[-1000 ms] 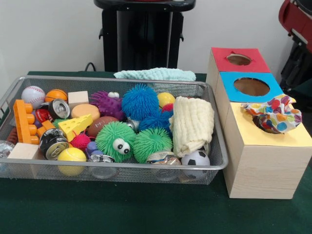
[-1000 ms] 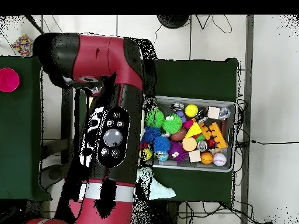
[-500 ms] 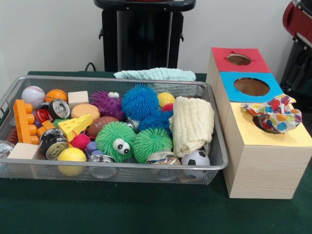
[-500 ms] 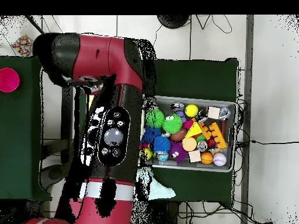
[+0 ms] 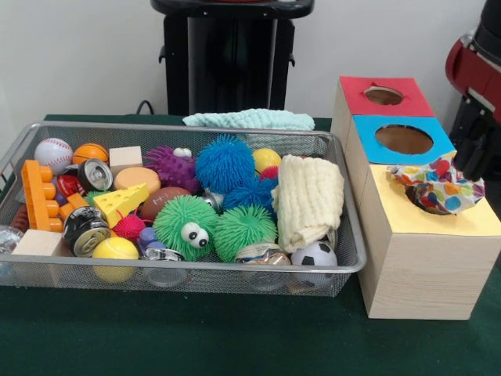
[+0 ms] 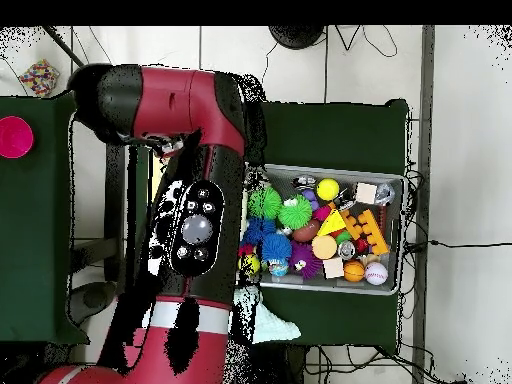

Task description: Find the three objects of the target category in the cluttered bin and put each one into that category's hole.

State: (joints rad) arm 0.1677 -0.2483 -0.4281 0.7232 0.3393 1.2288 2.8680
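Item: patterned cloth (image 5: 438,184), bunched over the yellow-topped hole of the sorting box (image 5: 423,274), part sunk and part draped on the lid. We judge cloths to be the target category and this one not fully posted. Arm (image 5: 474,74) enters at the right edge, its black lower end just beside the cloth. Whether the pincer is apart or together we cannot tell. To do the step well, we would press the cloth down at the hole's middle so no corner hangs on the rim. Next candidates: cream knitted cloth (image 5: 311,200), folded against the right wall of the wire bin (image 5: 188,266), and a teal cloth (image 5: 249,119) on the worktop (image 5: 196,337) behind the bin. Clearances: the bin wall stands near the box, leaving a narrow gap. The soccer ball (image 5: 315,254) and fuzzy green balls (image 5: 244,229) crowd the cream cloth, so we favour a straight lift. Open room lies above the box and along the front worktop.
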